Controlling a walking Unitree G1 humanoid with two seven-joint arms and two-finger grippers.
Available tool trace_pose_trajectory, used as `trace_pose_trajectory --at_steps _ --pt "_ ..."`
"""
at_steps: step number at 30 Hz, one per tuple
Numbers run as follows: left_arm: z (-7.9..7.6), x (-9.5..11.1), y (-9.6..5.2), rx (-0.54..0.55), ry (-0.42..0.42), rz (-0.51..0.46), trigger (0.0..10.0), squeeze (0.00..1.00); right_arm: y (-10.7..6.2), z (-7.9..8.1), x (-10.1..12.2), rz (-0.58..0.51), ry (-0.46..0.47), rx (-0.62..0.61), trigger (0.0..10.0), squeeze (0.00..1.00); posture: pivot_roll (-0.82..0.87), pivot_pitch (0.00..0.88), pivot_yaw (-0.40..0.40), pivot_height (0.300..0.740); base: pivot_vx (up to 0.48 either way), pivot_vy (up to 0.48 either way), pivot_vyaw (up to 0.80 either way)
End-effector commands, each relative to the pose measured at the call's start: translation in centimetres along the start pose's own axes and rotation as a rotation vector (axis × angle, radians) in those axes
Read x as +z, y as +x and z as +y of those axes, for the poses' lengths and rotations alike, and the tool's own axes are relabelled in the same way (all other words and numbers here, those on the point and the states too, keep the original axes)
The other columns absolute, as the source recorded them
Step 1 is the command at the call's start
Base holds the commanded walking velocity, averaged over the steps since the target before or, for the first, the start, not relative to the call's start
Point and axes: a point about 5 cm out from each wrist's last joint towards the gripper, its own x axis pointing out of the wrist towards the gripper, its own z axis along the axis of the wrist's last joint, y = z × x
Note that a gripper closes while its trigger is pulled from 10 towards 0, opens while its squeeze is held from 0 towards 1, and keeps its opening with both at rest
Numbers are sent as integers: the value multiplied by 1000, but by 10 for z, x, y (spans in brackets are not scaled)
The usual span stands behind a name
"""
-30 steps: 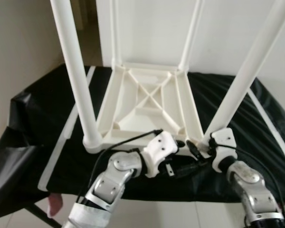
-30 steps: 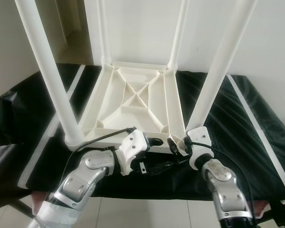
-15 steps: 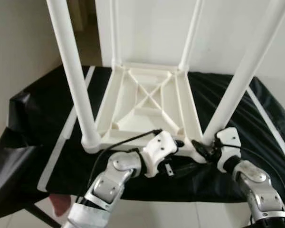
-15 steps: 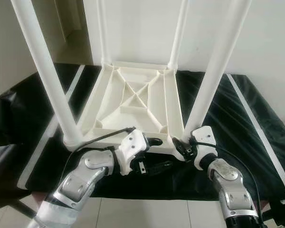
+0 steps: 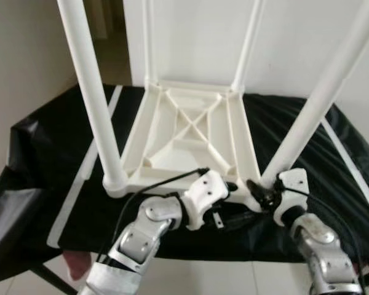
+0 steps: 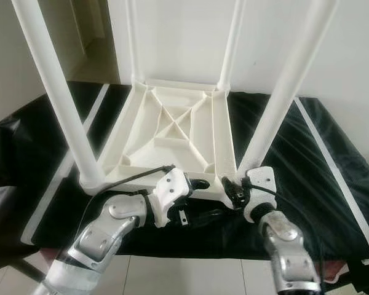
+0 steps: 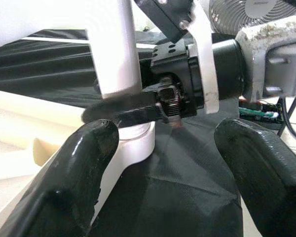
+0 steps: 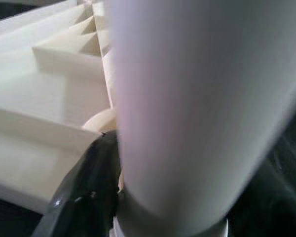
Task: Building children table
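Note:
The white plastic children table lies upside down on a black cloth, its four legs pointing up. My right gripper sits at the foot of the near right leg, where that leg meets the corner socket. In the right wrist view the leg stands between the fingers, which are shut on it. My left gripper hovers at the table's front edge beside the same corner. It is open, with its fingertips wide apart and nothing between them. The near left leg stands free.
The black cloth, with white stripes, covers a low bench whose front edge lies just under both wrists. A white wall rises behind the table and pale floor tiles lie below. A fan stands off to the right.
My right forearm has swung a little inward under its wrist while the gripper stays at the leg's foot. The left arm has not moved.

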Motion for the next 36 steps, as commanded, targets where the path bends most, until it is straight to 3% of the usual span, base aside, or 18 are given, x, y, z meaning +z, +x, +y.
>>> trace_pose_trajectory --at_steps 1,2,4,7,8,11,16,26,28,36 --pt "-1 0 0 23 1 2 10000 0 -1 0 -1 11 10 -17 10000 0 -26 0 -36 740 0 0 0" --pt "-1 0 0 24 -1 2 10000 0 -1 2 -1 3 40 -87 10000 0 -26 0 -36 740 0 0 0" --pt "-1 0 0 24 -1 2 10000 0 -1 2 -1 3 40 -87 10000 0 -26 0 -36 740 0 0 0" --pt "-1 0 0 15 -3 3 10000 0 -4 7 -4 3 109 -325 10000 0 -33 0 -29 740 0 0 0" --pt "-1 0 0 15 -3 3 10000 0 -4 7 -4 3 109 -325 10000 0 -33 0 -29 740 0 0 0" --pt "-1 0 0 12 -1 3 10000 0 -9 17 -14 40 165 -490 10000 0 -28 0 -31 740 0 0 0" --pt "-1 1 0 17 -4 1 10000 0 -6 32 -14 47 175 -491 10000 0 -25 0 -31 740 0 0 0" --pt "0 2 0 20 -5 -3 10000 0 -5 32 -11 53 176 -519 10000 0 -25 0 -34 740 0 0 0" --pt "0 2 0 23 -6 -4 10000 0 -5 33 -9 44 179 -516 10000 1000 -25 0 -35 740 0 0 0" --pt "-1 2 1 22 -8 -7 10000 0 -5 23 -3 -4 130 -439 10000 1000 -30 0 -34 740 0 0 0"
